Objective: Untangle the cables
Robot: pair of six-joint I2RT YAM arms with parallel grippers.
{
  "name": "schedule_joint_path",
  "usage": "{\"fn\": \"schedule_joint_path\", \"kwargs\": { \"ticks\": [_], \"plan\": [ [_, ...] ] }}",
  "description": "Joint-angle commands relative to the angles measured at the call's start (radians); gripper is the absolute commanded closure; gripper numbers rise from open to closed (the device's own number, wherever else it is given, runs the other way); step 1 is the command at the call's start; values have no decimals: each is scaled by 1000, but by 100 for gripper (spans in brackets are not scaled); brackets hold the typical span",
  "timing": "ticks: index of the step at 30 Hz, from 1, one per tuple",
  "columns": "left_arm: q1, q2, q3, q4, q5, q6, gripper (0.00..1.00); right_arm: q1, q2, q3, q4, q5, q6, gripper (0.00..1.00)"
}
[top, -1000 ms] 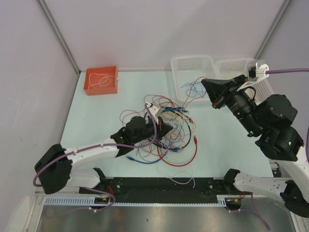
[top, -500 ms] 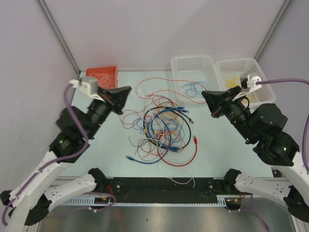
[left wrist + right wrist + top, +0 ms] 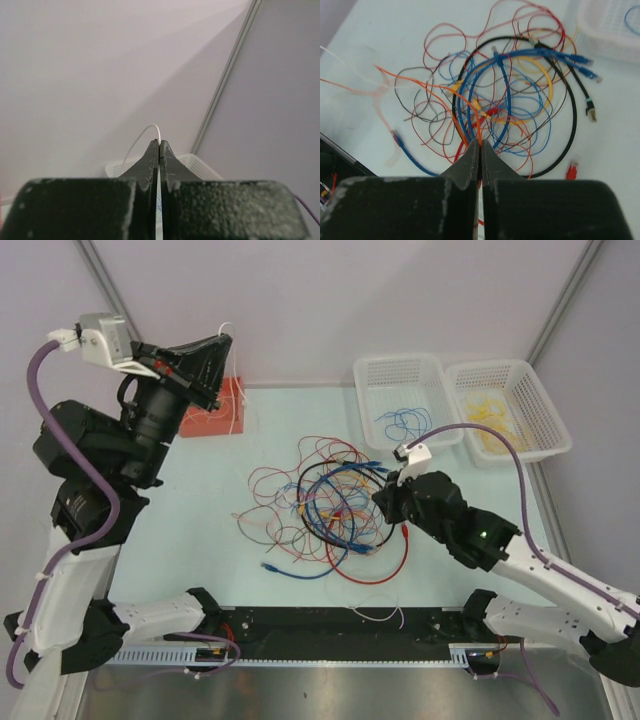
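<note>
The cables lie in a loose tangle of red, blue, orange, yellow and black wires at the middle of the table, also filling the right wrist view. My left gripper is raised high at the back left, above the red box. It is shut on a thin white wire that hangs down over the box. In the left wrist view the white wire loops out of the closed tips of that gripper. My right gripper is low at the tangle's right side, shut on an orange wire.
Two white baskets stand at the back right: one holds blue wire, the other yellow wire. A loose red plug lies by the right gripper. Another thin wire lies near the front rail.
My left arm rose from the tangle to the back left, drawing the white wire up over the red box. My right arm swung from the baskets down to the tangle.
</note>
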Motion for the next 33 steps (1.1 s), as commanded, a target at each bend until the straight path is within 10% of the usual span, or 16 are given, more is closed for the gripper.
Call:
{"fn": "schedule_joint_path", "kwargs": {
  "ticks": [1, 4, 9, 14, 33],
  "plan": [
    [5, 50, 83, -75, 13, 33, 100, 10, 41, -47, 88, -22, 42, 100],
    [5, 65, 80, -81, 3, 46, 100, 10, 87, -67, 96, -8, 42, 99],
    [10, 94, 105, -98, -6, 78, 100, 13, 79, -64, 140, -3, 31, 36],
    [24, 128, 146, -118, -35, 113, 100, 29, 12, 5, 113, 33, 25, 9],
    [198, 268, 174, -62, -195, 176, 100, 58, -157, 88, 16, 52, 17, 10]
  ]
}}
